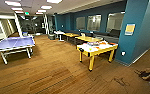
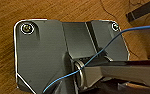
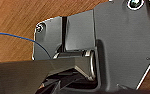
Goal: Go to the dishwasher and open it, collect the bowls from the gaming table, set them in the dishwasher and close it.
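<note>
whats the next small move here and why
Probably drive forward and a little to the right toward the yellow gaming table. It stands some way off across the wood floor, beside the blue wall, with bright-coloured things on its white top, too small to tell apart, likely the bowls.

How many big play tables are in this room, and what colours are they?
Blue ping-pong table: 1
Yellow gaming table with white top: 1
Total: 2
Some small bright things lie on the yellow one; they are too blurred to count.
</note>
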You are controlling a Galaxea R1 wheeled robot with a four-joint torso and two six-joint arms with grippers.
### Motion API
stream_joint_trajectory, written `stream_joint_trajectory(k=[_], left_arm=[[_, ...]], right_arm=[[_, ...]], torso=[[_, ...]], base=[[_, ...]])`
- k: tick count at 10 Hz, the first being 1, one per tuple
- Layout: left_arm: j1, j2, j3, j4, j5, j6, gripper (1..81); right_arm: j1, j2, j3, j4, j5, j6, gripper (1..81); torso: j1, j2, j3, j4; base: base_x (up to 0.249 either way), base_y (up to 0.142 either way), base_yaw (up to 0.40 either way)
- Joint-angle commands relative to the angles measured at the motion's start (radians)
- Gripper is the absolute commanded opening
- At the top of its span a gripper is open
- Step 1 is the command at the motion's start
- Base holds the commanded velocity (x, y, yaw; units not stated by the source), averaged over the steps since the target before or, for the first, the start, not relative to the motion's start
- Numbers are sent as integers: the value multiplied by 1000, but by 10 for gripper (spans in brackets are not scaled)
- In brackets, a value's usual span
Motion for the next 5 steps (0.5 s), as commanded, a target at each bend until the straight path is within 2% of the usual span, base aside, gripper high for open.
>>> stream_joint_trajectory(k=[1, 3, 5], left_arm=[[-42, -9, 5, -2, 47, 9, 811], [-42, -9, 5, 2, 47, 9, 811], [-42, -9, 5, 7, 45, 9, 811]], right_arm=[[36, 2, 9, -7, -43, -1, 811], [34, 2, 9, -7, -43, 0, 811], [34, 2, 9, -7, -44, 0, 811]], torso=[[1, 0, 0, 0], [1, 0, 0, 0], [1, 0, 0, 0]], base=[[0, 0, 0], [0, 0, 0], [92, 0, 0]])
